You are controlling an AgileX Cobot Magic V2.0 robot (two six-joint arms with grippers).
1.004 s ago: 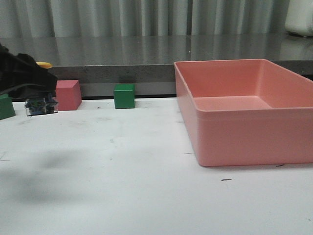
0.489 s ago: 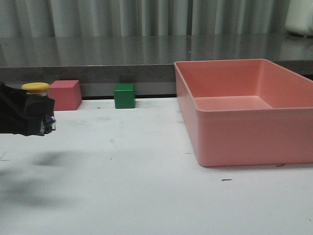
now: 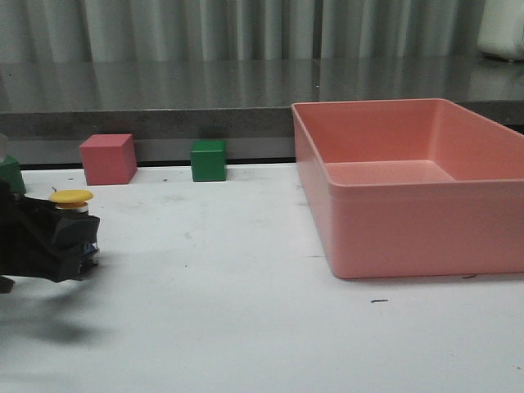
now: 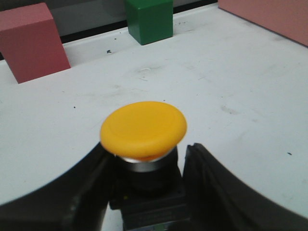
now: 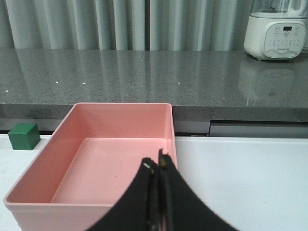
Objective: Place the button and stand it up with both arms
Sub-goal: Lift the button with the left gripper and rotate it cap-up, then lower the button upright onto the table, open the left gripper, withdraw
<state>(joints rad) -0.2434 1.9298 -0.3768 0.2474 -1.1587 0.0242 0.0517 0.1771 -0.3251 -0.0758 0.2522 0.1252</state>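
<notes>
The button (image 3: 72, 199) has a yellow mushroom cap, a silver collar and a black body. It stands upright, cap up, in my left gripper (image 3: 67, 241) at the far left of the white table, low over the surface. In the left wrist view the button (image 4: 143, 129) sits between the two black fingers (image 4: 219, 187), which are shut on its body. My right gripper (image 5: 156, 166) is shut and empty, in front of the pink bin (image 5: 120, 163). It does not show in the front view.
A large pink bin (image 3: 409, 237) fills the right side of the table. A pink cube (image 3: 108, 158) and a green cube (image 3: 208, 160) stand at the table's back edge. Another green cube (image 3: 10, 173) is at the far left. A grey counter runs behind.
My left gripper has come down with the button. The button has stayed upright, cap up.
</notes>
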